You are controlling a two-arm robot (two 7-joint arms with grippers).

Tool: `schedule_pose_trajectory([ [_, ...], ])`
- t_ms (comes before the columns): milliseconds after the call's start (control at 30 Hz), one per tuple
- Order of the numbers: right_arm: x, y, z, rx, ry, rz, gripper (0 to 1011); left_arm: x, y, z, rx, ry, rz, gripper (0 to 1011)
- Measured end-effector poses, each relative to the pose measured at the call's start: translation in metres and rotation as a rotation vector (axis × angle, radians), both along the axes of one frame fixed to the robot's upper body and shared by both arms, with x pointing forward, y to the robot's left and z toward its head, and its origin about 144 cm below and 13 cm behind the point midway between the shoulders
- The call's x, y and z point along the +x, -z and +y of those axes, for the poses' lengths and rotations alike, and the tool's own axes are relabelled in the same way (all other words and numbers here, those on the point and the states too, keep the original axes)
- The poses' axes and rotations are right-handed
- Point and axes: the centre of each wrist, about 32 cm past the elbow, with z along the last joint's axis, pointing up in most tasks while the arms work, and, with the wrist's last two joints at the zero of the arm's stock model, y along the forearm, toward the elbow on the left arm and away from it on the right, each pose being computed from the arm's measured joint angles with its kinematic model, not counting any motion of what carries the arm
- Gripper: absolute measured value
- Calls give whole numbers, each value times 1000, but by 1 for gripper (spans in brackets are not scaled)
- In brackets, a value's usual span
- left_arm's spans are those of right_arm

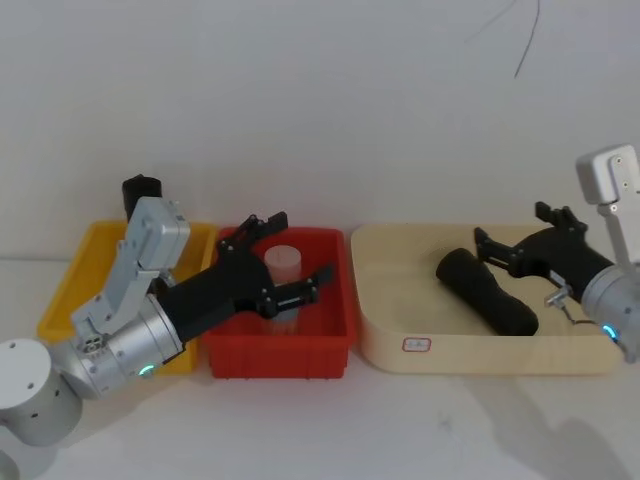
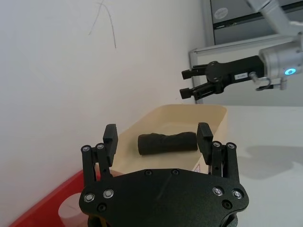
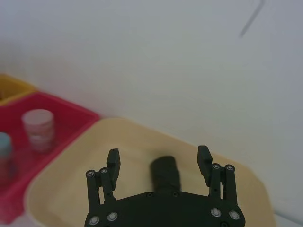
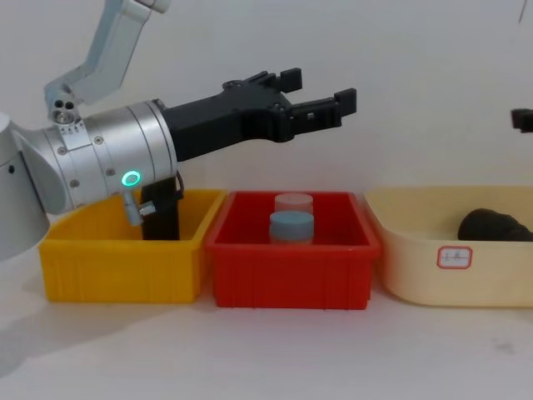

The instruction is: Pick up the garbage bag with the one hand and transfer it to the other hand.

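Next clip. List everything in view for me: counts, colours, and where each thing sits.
yellow bin: one, yellow, on the table at the robot's left.
red bin: one, red, in the middle.
cream tray: one, cream, at the right.
garbage bag: one, black roll, lying in the cream tray.
second roll: one, black, upright in the yellow bin.
clear jar: one, translucent, in the red bin.
blue-lidded jar: one, in the red bin.
left gripper: black, open, above the red bin.
right gripper: black, open, above the cream tray.
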Motion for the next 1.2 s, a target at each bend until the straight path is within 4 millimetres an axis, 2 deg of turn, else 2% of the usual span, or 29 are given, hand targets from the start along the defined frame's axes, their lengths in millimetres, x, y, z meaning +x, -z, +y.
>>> schedule_pose_trajectory([
  [500, -7, 5, 38, 48, -169, 27, 999, -6, 6, 20, -5, -147, 2, 1002],
  [1200, 25, 12, 85, 67, -392, 91, 999, -24, 27, 78, -26, -443, 14, 1002],
])
